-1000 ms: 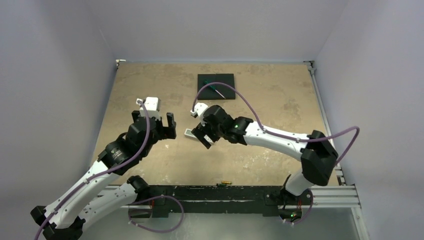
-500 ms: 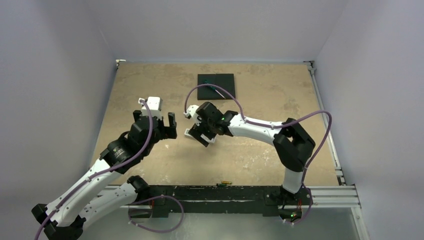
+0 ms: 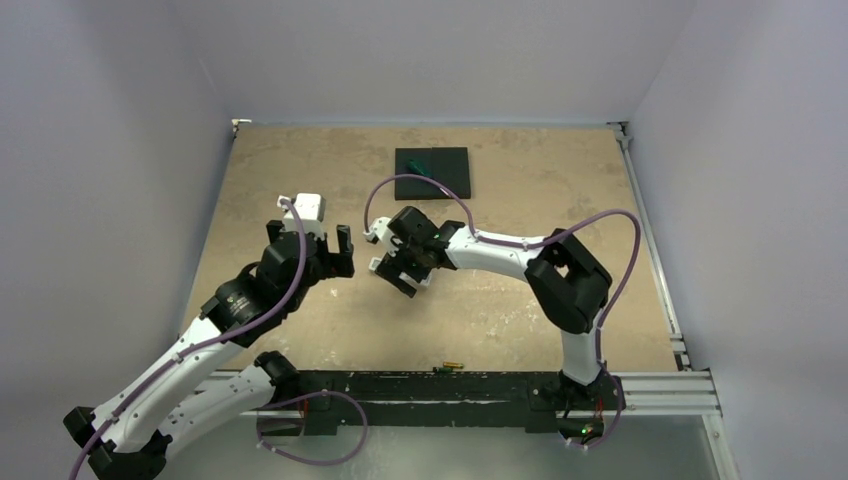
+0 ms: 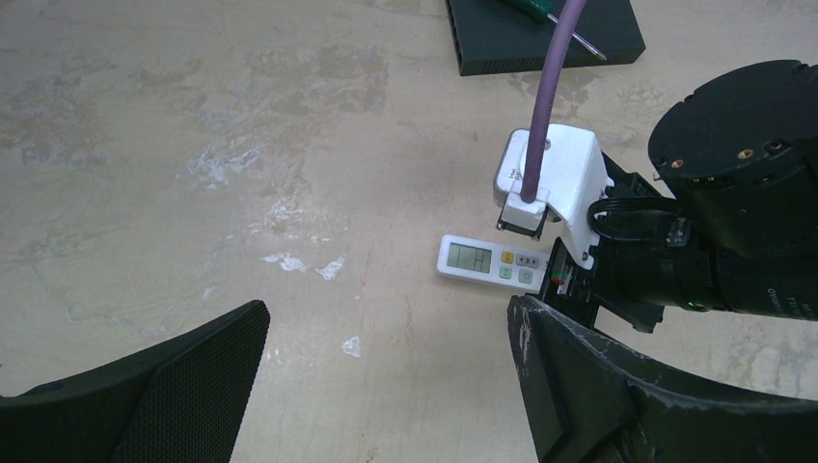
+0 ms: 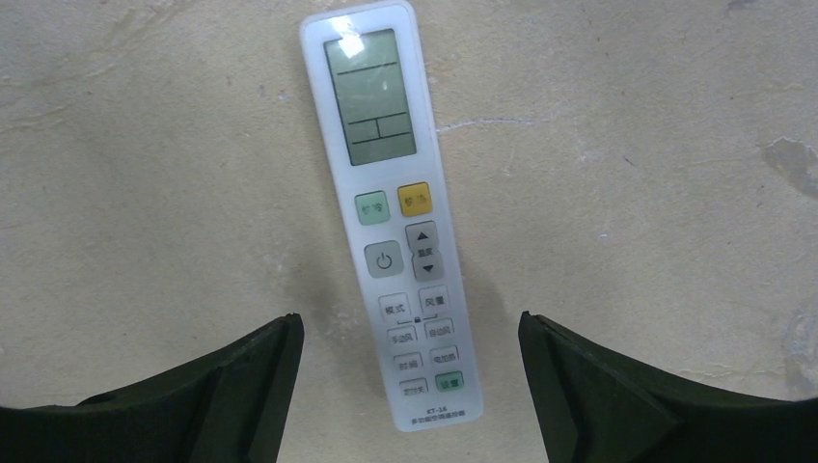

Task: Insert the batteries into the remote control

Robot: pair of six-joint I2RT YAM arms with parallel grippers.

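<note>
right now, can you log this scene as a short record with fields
remote control: slim, white, rectangular, lying buttons-up on the tan table
right gripper: open, one jaw on each side of the remote's lower button end, not gripping it
left gripper: open, empty, off to the remote's side
batteries: small goldish cylinders at the table's near edge, well apart from the remote
black square pad: at the table's far side

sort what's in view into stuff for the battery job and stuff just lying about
For the job:
- remote, face up
- batteries, by the near edge

Lying about:
- pad, at the far side
- screwdriver, on the pad
</note>
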